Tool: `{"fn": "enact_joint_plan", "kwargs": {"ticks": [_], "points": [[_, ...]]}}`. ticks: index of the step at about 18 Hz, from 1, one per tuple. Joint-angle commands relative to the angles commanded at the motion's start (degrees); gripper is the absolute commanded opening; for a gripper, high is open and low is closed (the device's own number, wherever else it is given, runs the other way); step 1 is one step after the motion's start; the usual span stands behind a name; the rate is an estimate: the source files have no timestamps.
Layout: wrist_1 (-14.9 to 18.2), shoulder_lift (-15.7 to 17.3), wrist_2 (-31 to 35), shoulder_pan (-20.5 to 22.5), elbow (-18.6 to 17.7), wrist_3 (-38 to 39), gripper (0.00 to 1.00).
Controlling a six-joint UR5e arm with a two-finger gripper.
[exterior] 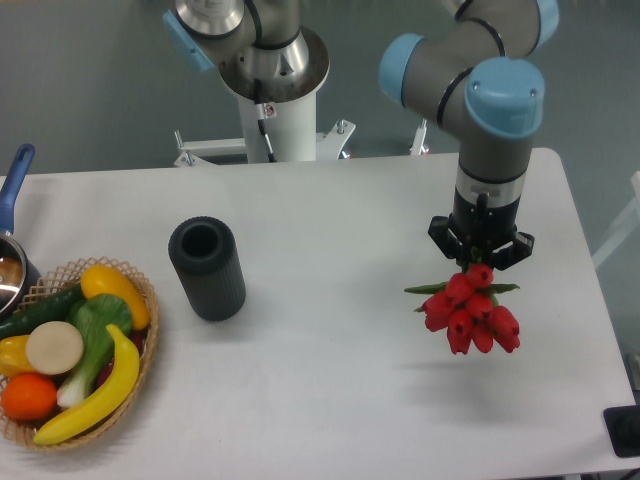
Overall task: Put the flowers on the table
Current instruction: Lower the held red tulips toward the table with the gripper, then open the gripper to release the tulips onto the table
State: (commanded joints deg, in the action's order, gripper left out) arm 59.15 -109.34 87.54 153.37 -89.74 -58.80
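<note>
A bunch of red tulips with green leaves hangs below my gripper over the right part of the white table. The gripper points straight down and is shut on the stems, which are hidden inside it. The blooms face toward the camera and cast a faint shadow on the table beneath, so the bunch looks held above the surface. A dark grey cylindrical vase stands upright and empty at the table's centre left, well apart from the flowers.
A wicker basket with banana, orange, peppers and greens sits at the front left. A blue-handled pot is at the left edge. A black object sits at the front right corner. The arm's base stands behind the table.
</note>
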Motion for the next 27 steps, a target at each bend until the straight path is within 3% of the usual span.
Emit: {"fn": "enact_joint_plan", "kwargs": {"ticks": [5,11,13,15,18,20,23,27], "points": [[0.1,-0.5,-0.3,-1.7,-0.3,2.4,0.07],[-1.1,-3.6,-0.2,-4.3,-0.8,8.4,0.11],[-1.1,-4.7,-0.1,-5.1,-0.8,8.4,0.24],[-1.0,-5.4,-0.9,-5.2,-0.7,7.9,0.51],[-1.1,-6.3,-4.1,-5.0,-0.7,8.1,0.75],[-1.1,-6.5,-4.0,-5.1,-0.8,8.3,1.0],[-1.5,-6.2,-4.0,-5.1,-0.9,8.2,1.0],[-5.7,-6.2,-2.9,-4.7,-1.1,8.0,1.0]]}}
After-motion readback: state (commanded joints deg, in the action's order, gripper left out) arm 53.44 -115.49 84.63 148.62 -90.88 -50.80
